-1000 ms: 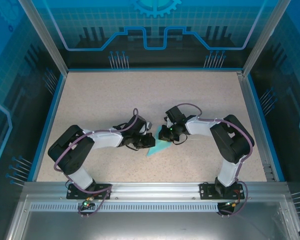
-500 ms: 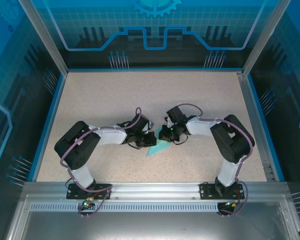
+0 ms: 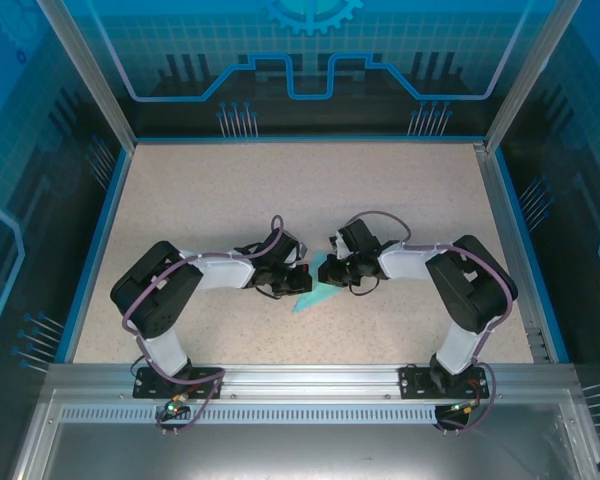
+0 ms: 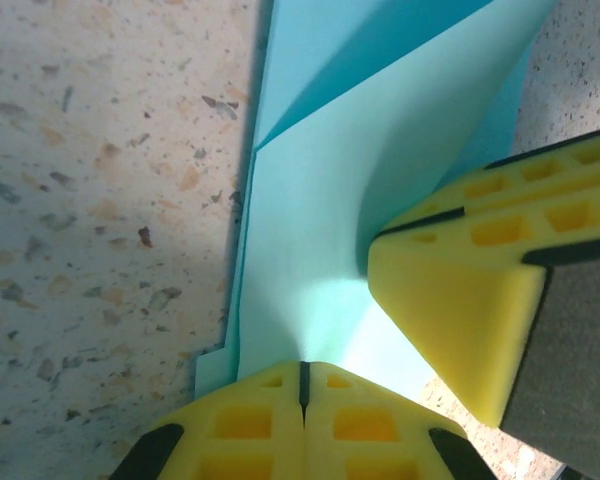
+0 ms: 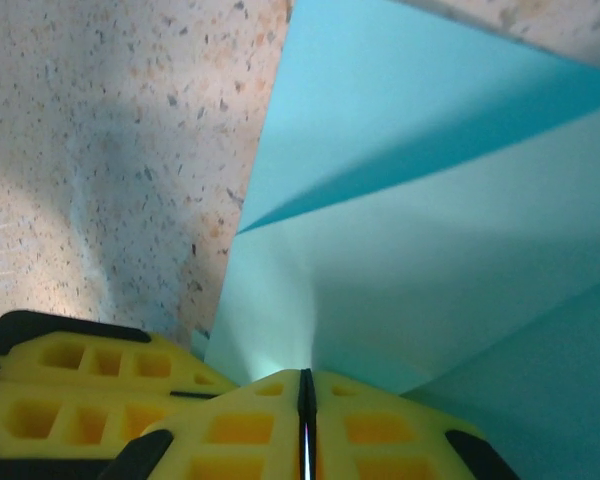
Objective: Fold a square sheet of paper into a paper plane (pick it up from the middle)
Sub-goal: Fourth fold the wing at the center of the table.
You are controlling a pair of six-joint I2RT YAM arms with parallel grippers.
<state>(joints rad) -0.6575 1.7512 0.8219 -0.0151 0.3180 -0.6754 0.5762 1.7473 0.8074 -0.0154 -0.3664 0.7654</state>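
Note:
The sheet of paper [image 3: 313, 295] is light cyan and folded into a pointed shape, its tip towards the near left. It lies mid-table between both grippers. My left gripper [image 3: 302, 277] meets it from the left and my right gripper [image 3: 330, 272] from the right. In the left wrist view the left gripper [image 4: 302, 365] is shut, with the creased paper [image 4: 320, 200] pinched in its tips; the right gripper's yellow fingers [image 4: 450, 300] press in beside it. In the right wrist view the right gripper [image 5: 305, 375] is shut on the paper [image 5: 430, 250], next to the left fingers [image 5: 80, 375].
The speckled beige table [image 3: 230, 200] has a blue rim and dark, blue-patterned walls on three sides. A metal rail [image 3: 300, 380] along the near edge carries both arm bases.
The left gripper has shifted slightly at the paper and closed on it. The right wrist has shifted slightly right. The paper stays in place.

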